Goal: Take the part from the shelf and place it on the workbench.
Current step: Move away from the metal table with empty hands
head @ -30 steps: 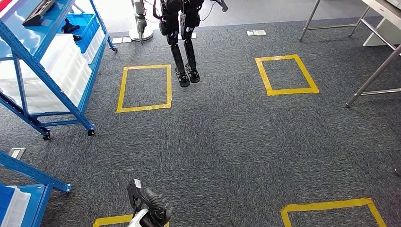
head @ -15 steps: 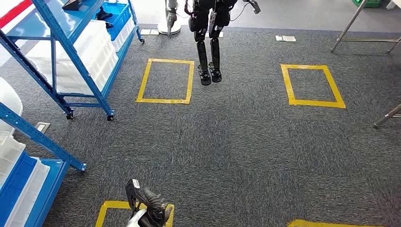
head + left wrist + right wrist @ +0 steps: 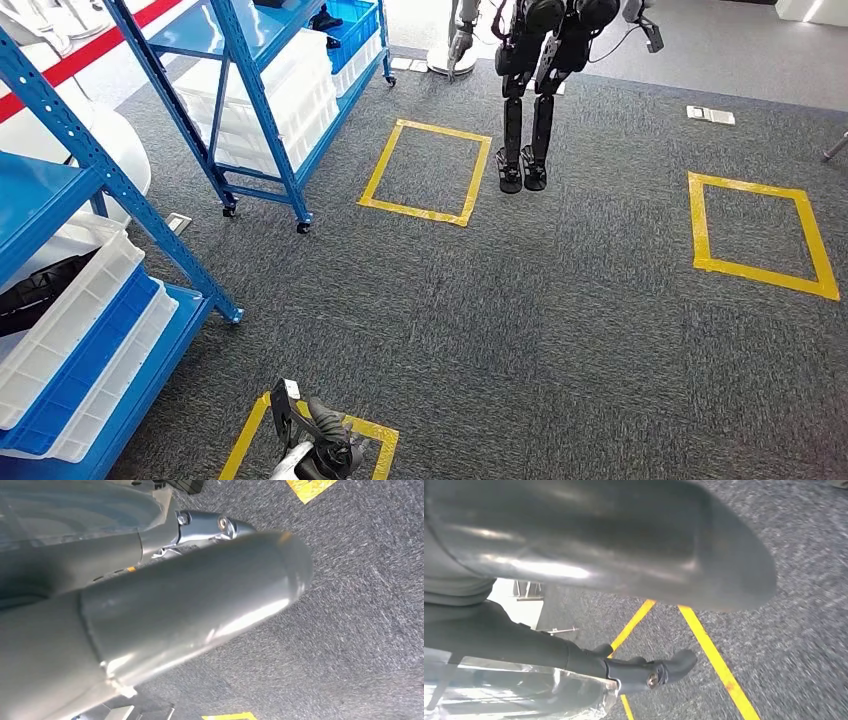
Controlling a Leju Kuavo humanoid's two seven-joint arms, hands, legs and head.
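My left hand (image 3: 318, 445) hangs low at the bottom of the head view, dark fingers loosely curled, with nothing in it that I can see. The right wrist view has my right hand (image 3: 644, 672) over the carpet, its dark fingers stretched out and holding nothing. A dark part (image 3: 35, 295) lies in a white bin on the near blue shelf (image 3: 130, 205) at my left. More dark parts (image 3: 325, 18) sit in a blue bin on the far blue shelf (image 3: 255, 100).
Another humanoid robot (image 3: 530, 90) stands on the grey carpet ahead. Yellow tape squares mark the floor: one beside that robot (image 3: 385, 170), one at the right (image 3: 815, 265), one under my left hand (image 3: 375, 432). The far shelf rolls on casters (image 3: 302, 227).
The camera has swung left: shelves, tape squares and the other robot slid right, and the near shelf with its bins came into view. My left hand keeps its place in the picture.
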